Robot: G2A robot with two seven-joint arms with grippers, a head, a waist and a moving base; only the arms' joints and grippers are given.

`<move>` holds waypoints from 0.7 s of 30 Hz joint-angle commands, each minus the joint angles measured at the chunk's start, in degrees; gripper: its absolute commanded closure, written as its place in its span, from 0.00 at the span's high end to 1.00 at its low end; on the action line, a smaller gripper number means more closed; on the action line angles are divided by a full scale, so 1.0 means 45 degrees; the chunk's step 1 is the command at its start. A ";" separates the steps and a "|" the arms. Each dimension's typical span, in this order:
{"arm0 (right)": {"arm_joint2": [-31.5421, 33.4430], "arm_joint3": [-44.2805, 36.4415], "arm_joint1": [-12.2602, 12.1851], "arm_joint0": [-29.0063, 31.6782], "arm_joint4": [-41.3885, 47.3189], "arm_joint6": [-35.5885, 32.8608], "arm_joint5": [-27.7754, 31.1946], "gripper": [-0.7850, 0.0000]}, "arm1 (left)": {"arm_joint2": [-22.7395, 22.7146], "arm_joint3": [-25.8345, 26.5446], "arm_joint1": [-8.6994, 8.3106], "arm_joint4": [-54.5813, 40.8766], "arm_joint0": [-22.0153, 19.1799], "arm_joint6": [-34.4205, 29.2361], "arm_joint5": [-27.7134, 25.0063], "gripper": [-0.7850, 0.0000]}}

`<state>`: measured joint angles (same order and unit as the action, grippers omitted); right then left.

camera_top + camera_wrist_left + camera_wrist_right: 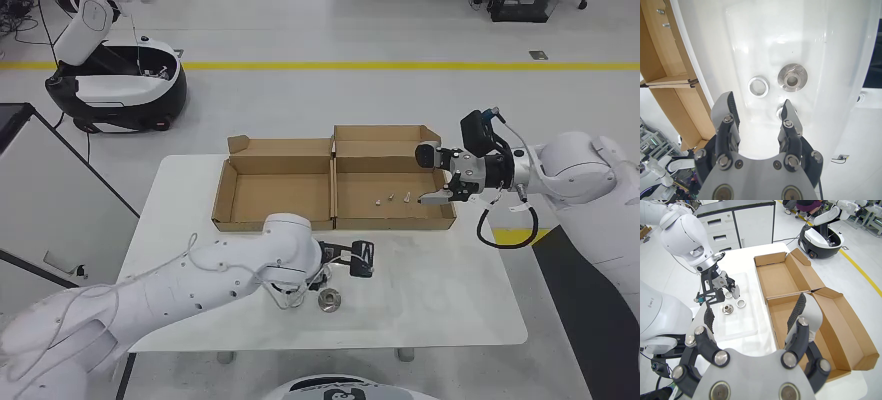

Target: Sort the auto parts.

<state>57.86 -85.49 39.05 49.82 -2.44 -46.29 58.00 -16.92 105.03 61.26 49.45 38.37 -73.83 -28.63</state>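
In the top view, two cardboard boxes are sitting side by side along the desk's (450, 290) far edge. The left box (272, 190) is lying bare, while the right box (390, 170) is holding a few small screws (392, 197). The right gripper (437, 197) is hanging over that box's right end. The left arm (200, 290) is stretching along the near edge, where a flanged bushing (328, 298) is lying about midway.

In the left wrist view, the left gripper (759, 109) is spread wide and carrying nothing. It is pointing down at the bushing, at a plain metal ring (758, 86) just beside it, and at a second ring (779, 113) that one finger is partly hiding.

In the right wrist view, the right gripper is also spread and empty above the right box. Farther off, the second ring appears to be lying between the left gripper's fingers, not yet pinched. All three parts are resting on a shallow white tray (751, 330).

These parts look like machined metal: stiff, heavy for their size, polished and likely slippery. A ring should be safest pinched squarely across its outer wall and held level, so it is not squirting out sideways. The bushing's flat flange is hugging the tray, so its raised hub looks the better hold.
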 commanded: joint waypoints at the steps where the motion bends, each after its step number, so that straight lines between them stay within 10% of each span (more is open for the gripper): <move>1: 0.0000 0.0000 0.0000 0.0000 -0.0001 0.0000 0.0000 1.00 | 0.0036 -0.0160 0.0054 0.0203 0.0036 0.0155 -0.0043 0.44; 21: 0.0000 0.0000 0.0000 0.0000 -0.0001 0.0000 0.0000 1.00 | 0.0397 -0.1804 0.0746 0.2259 0.0508 0.1257 -0.0226 0.30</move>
<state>57.86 -85.49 39.05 49.82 -2.44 -46.29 58.00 -15.10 97.19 64.53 59.53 40.59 -68.17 -29.62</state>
